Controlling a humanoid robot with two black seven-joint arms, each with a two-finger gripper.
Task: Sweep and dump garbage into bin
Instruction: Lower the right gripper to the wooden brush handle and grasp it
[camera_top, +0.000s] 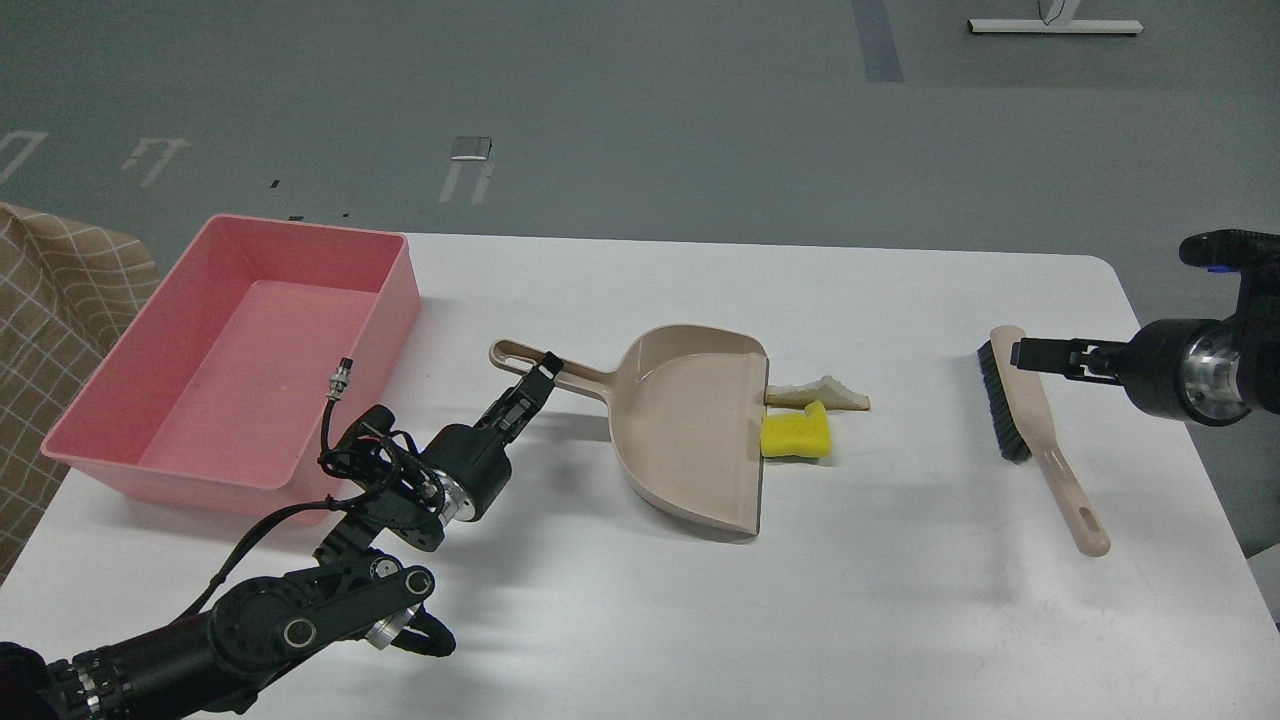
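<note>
- Pink plastic bin (240, 360) sits at left of frame on the white table (900, 620), looks empty inside — nothing dumped yet.
- Beige dustpan (690, 430) lies mid-frame, handle pointing left toward the bin, open lip facing right.
- Garbage is just off that lip, still on the tabletop: yellow sponge (797, 432) touching or nearly touching the pan edge, bread-like wedge (820, 393) right behind it, higher in frame. Neither is inside the pan.
- Left gripper (535, 385) is at the dustpan handle, near its looped end; fingers look narrow and right on the handle, but I can't tell if they've really clamped it.
- Right gripper (1045, 356) at right of frame reaches the top end of the brush (1030, 430), which lies flat, bristles on its left side. Fingers seen dark & end-on — can't tell if gripping.
- Brush is well apart from the garbage.
- Progress, imo: early. Left to do: secure both tools, sweep the 2 pieces into the pan, carry pan over, tip into bin.
</note>
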